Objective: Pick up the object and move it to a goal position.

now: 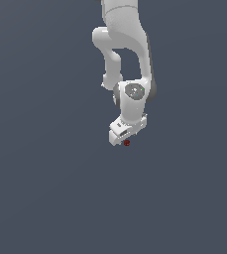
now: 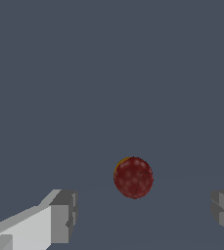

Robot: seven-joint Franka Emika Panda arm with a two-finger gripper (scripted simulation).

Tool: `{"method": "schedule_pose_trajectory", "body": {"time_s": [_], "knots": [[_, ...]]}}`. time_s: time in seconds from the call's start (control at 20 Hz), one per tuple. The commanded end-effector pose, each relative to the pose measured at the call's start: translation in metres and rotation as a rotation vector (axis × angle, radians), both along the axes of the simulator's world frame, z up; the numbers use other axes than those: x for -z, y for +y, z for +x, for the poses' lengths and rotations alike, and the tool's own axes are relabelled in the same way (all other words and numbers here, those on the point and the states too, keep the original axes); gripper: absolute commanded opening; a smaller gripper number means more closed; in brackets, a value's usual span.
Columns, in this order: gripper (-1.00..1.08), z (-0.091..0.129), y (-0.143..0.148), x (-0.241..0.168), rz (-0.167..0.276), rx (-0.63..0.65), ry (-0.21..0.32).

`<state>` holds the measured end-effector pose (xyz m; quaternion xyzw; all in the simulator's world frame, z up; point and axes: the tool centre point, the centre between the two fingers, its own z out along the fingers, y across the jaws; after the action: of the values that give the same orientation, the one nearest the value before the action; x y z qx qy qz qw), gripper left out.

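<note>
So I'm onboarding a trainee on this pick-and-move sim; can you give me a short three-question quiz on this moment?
1. True or false: the gripper has its fingers closed on the dark red ball.
2. Multiple choice: in the wrist view the ball lies (A) between the two spread fingers, touching neither, (B) pressed against one finger, (C) out of sight.
3. Short answer: in the exterior view, where is the ball relative to the gripper?

Key
1. False: the fingers stand wide apart and clear of the ball.
2. A.
3. Right by the gripper's lower end, just toward the exterior view's right.
</note>
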<state>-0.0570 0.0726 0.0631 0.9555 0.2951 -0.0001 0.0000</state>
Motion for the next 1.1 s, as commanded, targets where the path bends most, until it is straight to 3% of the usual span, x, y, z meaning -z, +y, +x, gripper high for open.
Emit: {"method": "schedule_pose_trajectory", "body": {"time_s": [0.0, 0.6, 0.65, 1.05], "knots": [[1.00, -0.001, 0.000, 0.007, 0.000, -0.001, 0.001], [1.00, -0.001, 0.000, 0.046, 0.000, -0.006, 0.000], [-1.00, -0.001, 0.000, 0.046, 0.000, -0.006, 0.000], [-1.00, -0.001, 0.000, 0.046, 0.000, -0.006, 0.000]]}}
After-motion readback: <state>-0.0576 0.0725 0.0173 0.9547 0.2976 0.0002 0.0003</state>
